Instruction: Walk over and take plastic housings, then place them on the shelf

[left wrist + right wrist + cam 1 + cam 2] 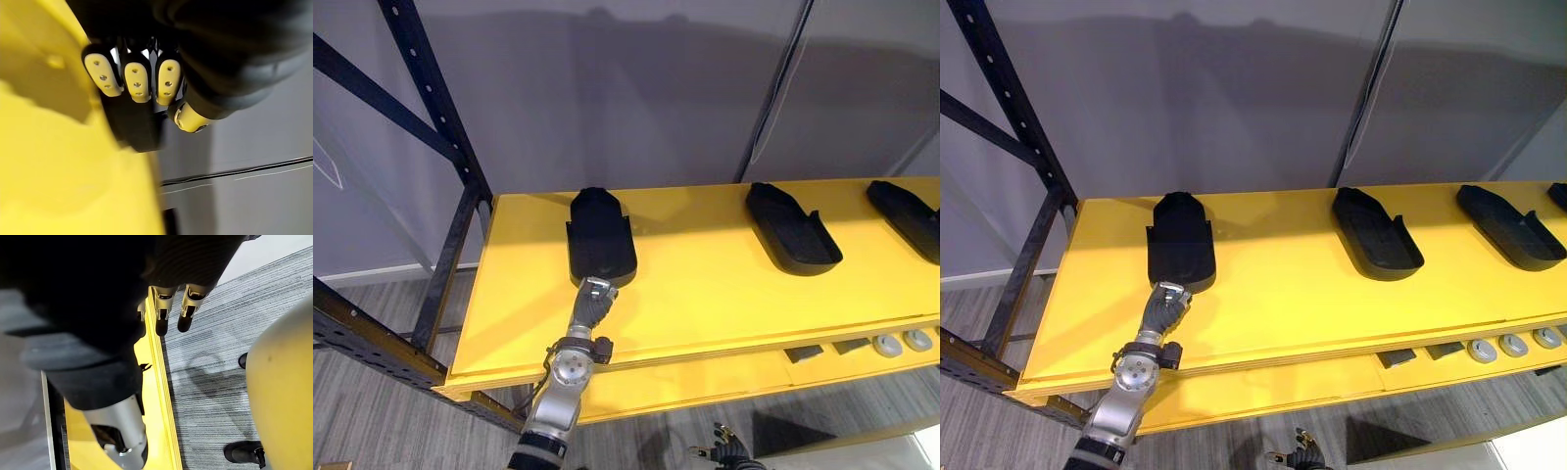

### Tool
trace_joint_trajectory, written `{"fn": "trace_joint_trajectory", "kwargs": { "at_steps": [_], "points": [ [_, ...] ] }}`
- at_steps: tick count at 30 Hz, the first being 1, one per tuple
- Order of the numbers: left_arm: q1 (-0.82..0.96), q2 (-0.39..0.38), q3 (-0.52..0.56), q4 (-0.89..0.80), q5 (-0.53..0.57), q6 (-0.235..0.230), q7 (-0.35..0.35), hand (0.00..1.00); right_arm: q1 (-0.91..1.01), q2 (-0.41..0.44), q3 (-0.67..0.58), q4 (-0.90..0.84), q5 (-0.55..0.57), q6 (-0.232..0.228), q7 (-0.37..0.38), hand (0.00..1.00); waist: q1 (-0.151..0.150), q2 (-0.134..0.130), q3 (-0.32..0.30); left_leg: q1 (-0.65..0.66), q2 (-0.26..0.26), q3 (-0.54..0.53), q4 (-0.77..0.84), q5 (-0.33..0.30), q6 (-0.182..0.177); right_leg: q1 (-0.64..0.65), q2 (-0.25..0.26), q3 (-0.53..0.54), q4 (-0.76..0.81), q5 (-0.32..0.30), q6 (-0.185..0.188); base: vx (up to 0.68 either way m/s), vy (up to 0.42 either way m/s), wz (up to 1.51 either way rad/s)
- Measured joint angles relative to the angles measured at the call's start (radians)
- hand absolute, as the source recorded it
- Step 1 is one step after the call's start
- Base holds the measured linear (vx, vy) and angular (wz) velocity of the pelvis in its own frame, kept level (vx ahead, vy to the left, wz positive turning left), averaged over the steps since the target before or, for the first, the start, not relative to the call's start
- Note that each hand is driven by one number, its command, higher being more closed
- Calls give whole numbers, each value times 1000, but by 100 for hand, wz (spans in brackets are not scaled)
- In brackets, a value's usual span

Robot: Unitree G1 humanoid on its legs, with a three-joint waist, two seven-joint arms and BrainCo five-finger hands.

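Note:
A black plastic housing [600,235] lies on the left part of the yellow shelf [705,294], its long side running front to back. My left hand [592,302] reaches up over the shelf's front edge. Its curled fingers [137,81] rest at the near end of that housing [134,127]. My right hand [729,452] hangs low below the shelf's front edge, with its fingers [160,316] relaxed over the grey floor and nothing in them.
Three more black housings [793,227] [906,215] lie further right on the same shelf. A black rack upright [440,127] with a diagonal brace stands at the left. Small grey parts [901,343] sit on the lower level. A grey wall closes the back.

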State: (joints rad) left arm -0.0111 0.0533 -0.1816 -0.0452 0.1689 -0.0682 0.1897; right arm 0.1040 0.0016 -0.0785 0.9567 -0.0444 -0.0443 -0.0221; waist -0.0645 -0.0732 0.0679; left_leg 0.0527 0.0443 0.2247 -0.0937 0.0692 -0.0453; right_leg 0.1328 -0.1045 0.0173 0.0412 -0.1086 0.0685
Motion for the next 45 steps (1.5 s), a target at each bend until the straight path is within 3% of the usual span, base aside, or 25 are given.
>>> {"fn": "trace_joint_trajectory", "kwargs": {
  "at_steps": [3,7,10,22,26,27,31,33,35,39,40,45],
  "points": [
    [57,1,2,-213,-30,-48,1,100,8,-3,-20,0,4,0,1,0,26,4,1,-9,12,-14,1,6,1,-18,14,-2,38,3,-5,-19,-26,11],
    [132,0,62,-355,-78,-104,17,100,11,-11,-20,3,4,0,1,0,35,12,-3,-13,16,-44,1,13,6,-17,18,-9,59,7,-10,-39,-9,21],
    [205,-5,119,-426,-146,-141,51,100,13,-18,-19,13,4,0,1,0,58,17,-3,-18,15,-78,1,11,9,-8,20,-39,63,10,-16,-74,-7,29],
    [410,-82,226,-583,-246,-207,89,100,32,-1,-39,-5,4,1,-23,0,105,25,1,-45,8,-143,0,19,17,14,23,-143,46,13,-21,-77,-16,19],
    [460,-134,274,-581,-256,-211,121,100,30,-1,-41,-24,10,1,-39,0,104,39,12,-55,6,-140,1,19,17,13,18,-189,31,0,-20,-121,-26,27],
    [483,-141,283,-564,-256,-213,131,100,31,-1,-40,-23,13,1,-40,0,106,27,10,-58,7,-122,12,25,26,16,11,-200,29,-7,-15,-114,0,40],
    [527,-164,337,-402,-266,-190,129,100,34,-7,-36,-25,15,2,-51,0,119,39,11,-71,19,-83,49,51,23,29,5,-218,36,-16,-4,-32,14,15],
    [524,-160,358,-278,-266,-152,121,100,36,-6,-13,-25,15,3,-51,0,132,35,13,-67,14,-65,38,54,27,27,0,-214,36,-17,-3,8,52,-5],
    [522,-157,374,-113,-262,-81,85,100,37,-2,25,-38,15,10,-47,0,132,19,15,-55,10,-37,33,54,27,25,-9,-200,44,-16,0,22,51,-17],
    [509,-156,383,89,-208,-3,36,100,54,0,50,-87,14,23,-40,0,130,20,14,-24,2,-10,24,54,28,28,-23,-170,61,-37,12,25,38,-22],
    [500,-155,391,138,-185,11,26,0,53,2,50,-89,14,24,-37,0,129,19,14,-21,2,-5,23,53,28,28,-24,-166,63,-41,12,35,24,-12],
    [430,-132,432,344,-135,41,21,0,56,5,51,-108,14,30,-38,0,128,23,13,-2,0,8,15,47,16,29,-28,-158,77,-51,5,40,4,-8]
  ]
}}
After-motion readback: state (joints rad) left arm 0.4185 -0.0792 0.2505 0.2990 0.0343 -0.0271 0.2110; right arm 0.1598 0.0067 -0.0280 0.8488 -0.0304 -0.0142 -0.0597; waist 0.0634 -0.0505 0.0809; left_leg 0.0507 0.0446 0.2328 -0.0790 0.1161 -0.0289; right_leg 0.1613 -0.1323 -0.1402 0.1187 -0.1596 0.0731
